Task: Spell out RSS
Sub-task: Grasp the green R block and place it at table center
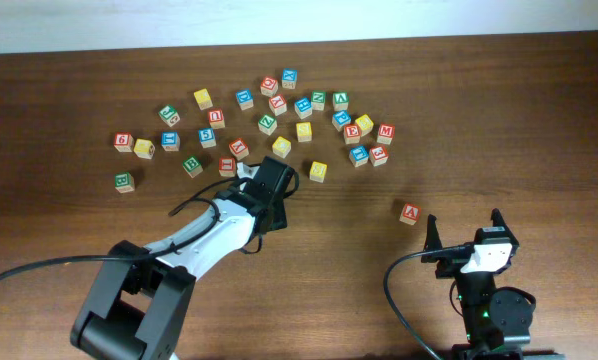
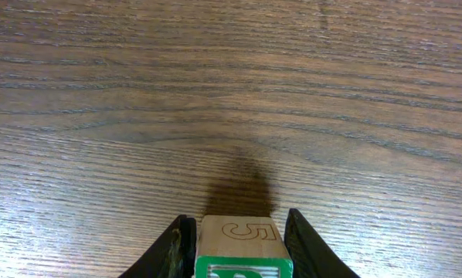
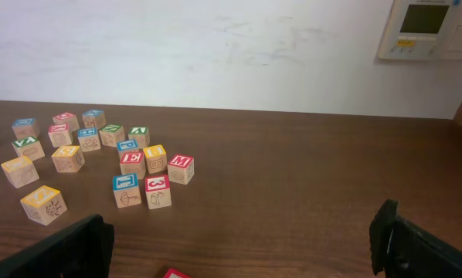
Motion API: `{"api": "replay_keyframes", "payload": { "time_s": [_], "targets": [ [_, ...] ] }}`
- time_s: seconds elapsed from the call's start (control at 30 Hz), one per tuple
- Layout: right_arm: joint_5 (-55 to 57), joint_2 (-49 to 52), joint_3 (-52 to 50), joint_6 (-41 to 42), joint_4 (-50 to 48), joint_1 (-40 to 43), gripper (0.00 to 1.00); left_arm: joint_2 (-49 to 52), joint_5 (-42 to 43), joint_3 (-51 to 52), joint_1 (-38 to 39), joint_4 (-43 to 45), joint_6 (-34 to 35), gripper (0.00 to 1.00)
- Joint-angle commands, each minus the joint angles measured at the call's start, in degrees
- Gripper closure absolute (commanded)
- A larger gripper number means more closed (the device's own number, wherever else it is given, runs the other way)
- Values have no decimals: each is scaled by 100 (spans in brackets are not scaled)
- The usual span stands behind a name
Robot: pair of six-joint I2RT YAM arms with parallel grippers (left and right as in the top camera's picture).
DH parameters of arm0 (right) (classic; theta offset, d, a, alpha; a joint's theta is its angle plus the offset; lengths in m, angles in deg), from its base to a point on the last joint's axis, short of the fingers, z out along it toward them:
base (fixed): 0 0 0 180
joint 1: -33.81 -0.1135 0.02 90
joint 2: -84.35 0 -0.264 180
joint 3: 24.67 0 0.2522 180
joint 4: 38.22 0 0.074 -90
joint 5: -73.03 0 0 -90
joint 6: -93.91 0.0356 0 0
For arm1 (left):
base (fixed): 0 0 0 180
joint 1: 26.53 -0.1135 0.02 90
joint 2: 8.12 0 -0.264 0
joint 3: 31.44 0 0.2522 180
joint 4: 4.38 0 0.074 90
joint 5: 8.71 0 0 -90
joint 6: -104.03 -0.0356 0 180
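Many wooden letter blocks (image 1: 279, 105) lie scattered across the far middle of the table. My left gripper (image 1: 275, 200) is shut on a green-faced block (image 2: 242, 247) with an engraved 5 on its wooden side, held just above the bare wood. A single red block (image 1: 410, 212) lies apart at the right, just ahead of my right gripper (image 1: 463, 232). The right gripper (image 3: 242, 247) is open and empty, and the red block's edge (image 3: 177, 273) shows at the bottom of its view.
A green block (image 1: 124, 181) and a red block (image 1: 123, 141) lie at the left end of the cluster. The right wrist view shows several blocks (image 3: 150, 181) at left and a white wall with a wall panel (image 3: 428, 27) behind the table.
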Motion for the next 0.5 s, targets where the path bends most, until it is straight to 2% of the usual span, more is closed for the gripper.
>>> {"api": "replay_keyframes", "payload": {
  "time_s": [0.0,0.07,0.2,0.23,0.27,0.3,0.37,0.4,0.47],
  "targets": [
    [31,-37,-39,9,22,42,2,35,11,42,-11,52,-66,71],
    [31,-37,-39,7,22,42,2,35,260,42,-11,184,-555,71],
    [31,-37,-39,9,22,42,2,35,260,42,-11,186,-551,71],
    [31,-37,-39,9,22,42,2,35,262,42,-11,181,-546,74],
    [31,-37,-39,9,22,42,2,35,260,42,-11,140,-319,74],
    [31,-37,-39,9,22,42,2,35,258,42,-11,122,-111,73],
    [31,-37,-39,9,22,42,2,35,260,42,-15,122,-111,71],
    [31,-37,-39,9,22,42,2,35,260,42,-15,120,-111,65],
    [31,-37,-39,9,22,42,2,35,260,39,-15,120,-111,61]
  ]
}}
